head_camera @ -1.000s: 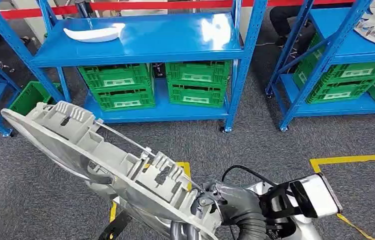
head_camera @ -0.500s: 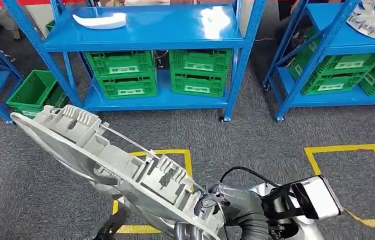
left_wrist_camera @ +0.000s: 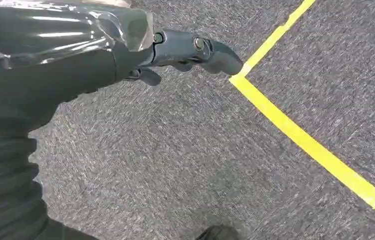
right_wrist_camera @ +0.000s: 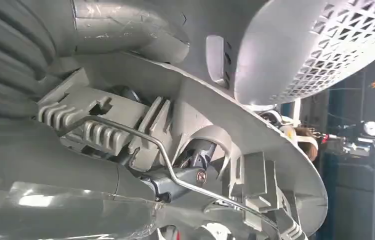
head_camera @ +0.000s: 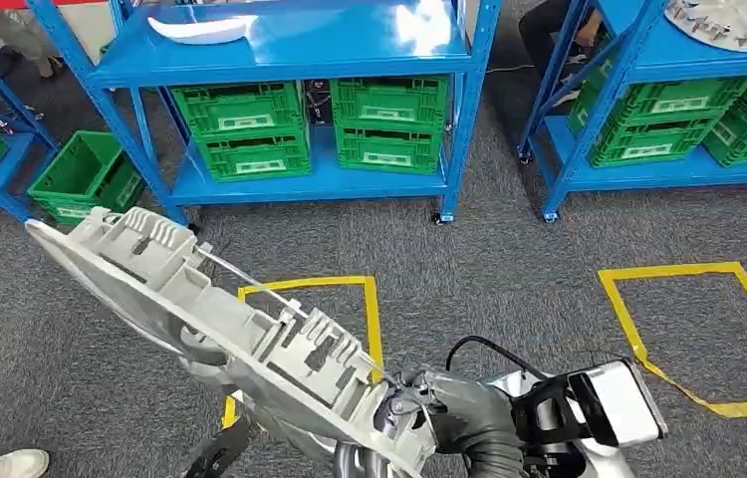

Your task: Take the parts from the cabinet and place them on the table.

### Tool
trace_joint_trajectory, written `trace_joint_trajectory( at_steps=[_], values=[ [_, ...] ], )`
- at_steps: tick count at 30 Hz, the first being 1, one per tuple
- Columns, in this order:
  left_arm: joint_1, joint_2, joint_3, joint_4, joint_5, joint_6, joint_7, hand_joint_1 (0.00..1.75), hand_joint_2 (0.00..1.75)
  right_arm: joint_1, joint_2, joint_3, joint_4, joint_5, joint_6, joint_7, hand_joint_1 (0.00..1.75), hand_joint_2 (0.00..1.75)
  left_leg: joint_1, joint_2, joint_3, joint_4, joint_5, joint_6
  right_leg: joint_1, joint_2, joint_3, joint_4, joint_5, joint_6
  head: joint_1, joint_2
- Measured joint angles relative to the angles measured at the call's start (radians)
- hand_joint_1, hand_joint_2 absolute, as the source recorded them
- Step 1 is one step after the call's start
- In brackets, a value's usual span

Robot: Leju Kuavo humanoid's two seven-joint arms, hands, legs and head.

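My right hand (head_camera: 446,410) grips a large grey plastic wheel cover (head_camera: 210,309) by its ribbed back, low in the head view; the cover slants up toward the left. The right wrist view looks close at the cover's inner ribs and wire ring (right_wrist_camera: 275,165), with my dark fingers (right_wrist_camera: 198,152) hooked among them. My left hand (left_wrist_camera: 185,50) hangs over the grey carpet with nothing in it, its fingers loosely extended. On the blue cabinet (head_camera: 290,55) ahead, a white curved part (head_camera: 200,28) lies on the upper shelf.
Green crates (head_camera: 250,129) fill the cabinet's lower shelf, and another (head_camera: 86,174) stands on the floor at its left. A second blue rack (head_camera: 648,100) at the right carries a silver wheel cover (head_camera: 728,22). Yellow tape squares (head_camera: 693,329) mark the carpet. A person's shoe (head_camera: 1,464) is at the lower left.
The whole picture has shifted: the cabinets sit higher and farther off and more carpet shows, so the camera has moved. The wheel cover stays in my right hand.
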Motion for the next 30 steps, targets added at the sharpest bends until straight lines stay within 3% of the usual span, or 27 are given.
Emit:
trace_joint_trajectory(
  at_steps=[1, 2, 5, 6, 7, 8, 9, 10, 11, 12, 13, 14, 15, 16, 17, 20, 21, 22, 23, 24, 25, 26, 27, 28, 29, 30],
  values=[
    [-0.004, 0.002, 0.000, -0.004, -0.001, 0.001, 0.003, 0.00, 1.75, 0.003, 0.002, 0.000, -0.004, 0.005, 0.001, -0.003, 1.75, 1.75, -0.002, -0.005, 0.058, -0.092, -0.042, 0.008, 0.003, 0.000, -0.005, 0.000, 0.008, 0.006, 0.000, 0.000],
    [-0.006, 0.002, 0.000, -0.007, -0.002, 0.003, 0.003, 0.00, 1.75, 0.002, 0.002, 0.000, -0.008, 0.009, 0.002, -0.004, 1.75, 1.75, -0.006, -0.008, 0.093, -0.154, -0.060, 0.013, 0.006, -0.002, -0.007, 0.000, 0.017, 0.014, 0.002, 0.000],
    [-0.005, 0.005, 0.000, -0.007, -0.002, 0.004, 0.005, 0.00, 1.75, 0.004, 0.003, 0.000, -0.013, 0.011, 0.004, -0.007, 1.75, 1.75, -0.017, -0.006, 0.078, -0.154, -0.041, 0.032, 0.002, -0.003, -0.011, -0.011, 0.046, 0.038, 0.001, 0.000],
    [-0.006, 0.005, 0.000, -0.008, -0.001, 0.004, 0.005, 0.00, 1.75, 0.004, 0.002, -0.001, -0.013, 0.011, 0.004, -0.007, 1.75, 1.75, -0.005, 0.002, 0.074, -0.165, -0.023, 0.043, 0.001, -0.003, -0.023, -0.002, 0.033, 0.036, 0.002, 0.000],
    [-0.008, 0.003, 0.000, -0.010, -0.001, 0.004, 0.006, 0.00, 1.75, 0.005, 0.002, -0.002, -0.014, 0.011, 0.004, -0.008, 1.75, 1.75, -0.009, 0.003, 0.057, -0.165, -0.013, 0.052, 0.004, -0.001, -0.044, 0.031, -0.009, 0.025, 0.002, 0.000],
    [-0.009, 0.005, 0.000, -0.014, -0.001, 0.005, 0.005, 0.00, 1.75, 0.006, 0.002, -0.002, -0.014, 0.012, 0.004, -0.011, 1.75, 1.75, -0.010, 0.004, 0.038, -0.163, 0.001, 0.059, 0.004, 0.000, -0.072, 0.102, -0.070, 0.011, 0.006, 0.000],
    [-0.009, 0.005, 0.000, -0.014, -0.001, 0.006, 0.005, 0.00, 1.75, 0.007, 0.001, -0.002, -0.014, 0.013, 0.004, -0.014, 1.75, 1.75, -0.012, 0.005, 0.022, -0.162, 0.013, 0.060, 0.003, -0.001, -0.093, 0.182, -0.118, 0.006, 0.006, 0.000],
    [-0.007, 0.005, 0.000, -0.014, -0.001, 0.006, 0.005, 0.00, 1.75, 0.008, 0.000, -0.002, -0.014, 0.015, 0.004, -0.017, 1.75, 1.75, -0.015, 0.005, 0.008, -0.161, 0.024, 0.060, 0.003, 0.000, -0.109, 0.259, -0.152, 0.007, 0.006, 0.000],
    [-0.007, 0.005, 0.000, -0.014, -0.001, 0.006, 0.005, 0.00, 1.75, 0.009, -0.001, -0.002, -0.014, 0.018, 0.004, -0.018, 1.75, 1.75, -0.019, 0.006, -0.008, -0.159, 0.035, 0.061, 0.003, -0.001, -0.115, 0.318, -0.162, 0.015, 0.006, 0.000],
    [-0.006, 0.005, 0.000, -0.014, -0.001, 0.006, 0.005, 0.00, 1.75, 0.009, -0.001, -0.002, -0.014, 0.020, 0.004, -0.019, 1.75, 1.75, -0.021, 0.007, -0.024, -0.155, 0.044, 0.061, 0.003, -0.001, -0.101, 0.329, -0.146, 0.027, 0.006, 0.000],
    [-0.006, 0.004, 0.000, -0.014, -0.001, 0.006, 0.005, 0.00, 1.75, 0.009, -0.001, -0.002, -0.014, 0.022, 0.004, -0.021, 1.75, 1.75, -0.024, 0.007, -0.039, -0.150, 0.052, 0.060, 0.004, 0.000, -0.064, 0.298, -0.116, 0.038, 0.006, 0.000],
    [-0.007, 0.004, 0.000, -0.014, -0.001, 0.006, 0.005, 0.00, 1.75, 0.008, -0.001, -0.002, -0.014, 0.026, 0.004, -0.023, 1.75, 1.75, -0.027, 0.006, -0.055, -0.143, 0.059, 0.059, 0.006, -0.001, -0.010, 0.225, -0.087, 0.043, 0.006, 0.000],
    [-0.007, 0.004, 0.000, -0.014, -0.001, 0.006, 0.005, 0.00, 1.75, 0.008, -0.001, -0.002, -0.015, 0.028, 0.004, -0.024, 1.75, 1.75, -0.028, 0.005, -0.066, -0.135, 0.065, 0.058, 0.010, 0.000, 0.053, 0.133, -0.074, 0.036, 0.006, 0.000],
    [-0.006, 0.000, 0.000, -0.015, -0.002, 0.006, 0.005, 0.00, 1.75, 0.007, -0.001, -0.003, -0.016, 0.029, 0.004, -0.026, 1.75, 1.75, -0.028, 0.005, -0.078, -0.128, 0.070, 0.055, 0.016, -0.001, 0.113, 0.036, -0.098, 0.014, 0.005, 0.000],
    [-0.006, 0.000, 0.000, -0.015, -0.002, 0.006, 0.005, 0.00, 1.75, 0.008, -0.001, -0.003, -0.019, 0.031, 0.004, -0.026, 1.75, 1.75, -0.032, 0.005, -0.085, -0.126, 0.078, 0.049, 0.019, -0.002, 0.154, -0.031, -0.119, 0.008, 0.005, 0.000],
    [-0.002, 0.000, 0.000, -0.016, -0.002, 0.006, 0.005, 0.00, 1.75, 0.007, -0.001, -0.005, -0.021, 0.032, 0.004, -0.030, 1.75, 1.75, -0.022, 0.005, -0.094, -0.136, 0.109, 0.035, 0.028, -0.001, 0.138, -0.030, -0.102, 0.007, 0.006, 0.000],
    [0.001, 0.000, -0.001, -0.016, -0.003, 0.006, 0.005, 0.00, 1.75, 0.008, -0.001, -0.005, -0.021, 0.032, 0.004, -0.031, 1.75, 1.75, -0.029, 0.002, -0.099, -0.136, 0.118, 0.029, 0.016, -0.002, 0.120, -0.041, -0.085, -0.002, 0.005, 0.000],
    [0.004, 0.000, -0.002, -0.016, -0.003, 0.006, 0.005, 0.00, 1.75, 0.005, -0.001, -0.005, -0.021, 0.034, 0.004, -0.031, 1.75, 1.75, -0.022, -0.002, -0.110, -0.126, 0.081, 0.019, 0.009, -0.005, 0.122, -0.040, -0.072, -0.006, 0.006, 0.000],
    [0.006, 0.003, -0.002, -0.016, -0.003, 0.006, 0.005, 0.00, 1.75, 0.004, 0.000, -0.005, -0.021, 0.034, 0.004, -0.032, 1.75, 1.75, -0.015, -0.002, -0.117, -0.090, 0.023, 0.009, 0.009, -0.005, 0.110, -0.040, -0.063, -0.012, 0.002, 0.000],
    [0.006, 0.006, -0.002, -0.016, -0.003, 0.007, 0.005, 0.00, 1.75, 0.004, 0.000, -0.005, -0.021, 0.036, 0.004, -0.035, 1.75, 1.75, -0.007, -0.001, -0.132, -0.013, -0.050, 0.000, 0.008, -0.006, 0.097, -0.039, -0.052, -0.018, -0.002, 0.000],
    [0.006, 0.008, -0.003, -0.016, -0.003, 0.007, 0.005, 0.00, 1.75, 0.002, 0.001, -0.005, -0.021, 0.038, 0.005, -0.039, 1.75, 1.75, -0.003, -0.001, -0.150, 0.072, -0.104, -0.007, 0.008, -0.007, 0.083, -0.035, -0.041, -0.018, 0.000, 0.000],
    [0.006, 0.008, -0.003, -0.016, -0.005, 0.007, 0.005, 0.00, 1.75, 0.002, 0.001, -0.005, -0.021, 0.041, 0.006, -0.040, 1.75, 1.75, -0.001, -0.001, -0.163, 0.147, -0.130, -0.012, 0.008, -0.007, 0.067, -0.031, -0.031, -0.017, -0.001, 0.000],
    [0.006, 0.007, -0.005, -0.016, -0.008, 0.007, 0.005, 0.00, 1.75, 0.002, 0.001, -0.005, -0.021, 0.045, 0.008, -0.041, 1.75, 1.75, 0.003, -0.001, -0.163, 0.196, -0.121, -0.016, 0.006, -0.007, 0.050, -0.027, -0.022, -0.014, -0.002, 0.000],
    [0.006, 0.008, -0.005, -0.016, -0.012, 0.007, 0.006, 0.00, 1.75, 0.002, 0.001, -0.004, -0.021, 0.046, 0.009, -0.041, 1.75, 1.75, 0.008, -0.001, -0.146, 0.199, -0.088, -0.019, 0.005, -0.007, 0.033, -0.021, -0.013, -0.011, -0.001, 0.000],
    [0.004, 0.008, -0.005, -0.016, -0.015, 0.004, 0.008, 0.00, 1.75, 0.001, 0.001, -0.003, -0.021, 0.046, 0.009, -0.040, 1.75, 1.75, 0.011, -0.001, -0.107, 0.162, -0.043, -0.022, 0.001, -0.007, 0.015, -0.013, -0.005, -0.005, -0.001, 0.000],
    [0.002, 0.008, -0.006, -0.016, -0.020, 0.002, 0.011, 0.00, 1.75, 0.001, 0.001, -0.003, -0.021, 0.047, 0.010, -0.039, 1.75, 1.75, 0.014, -0.001, -0.045, 0.085, -0.010, -0.024, -0.002, -0.006, -0.003, -0.003, 0.001, 0.003, -0.002, 0.000]
  ],
)
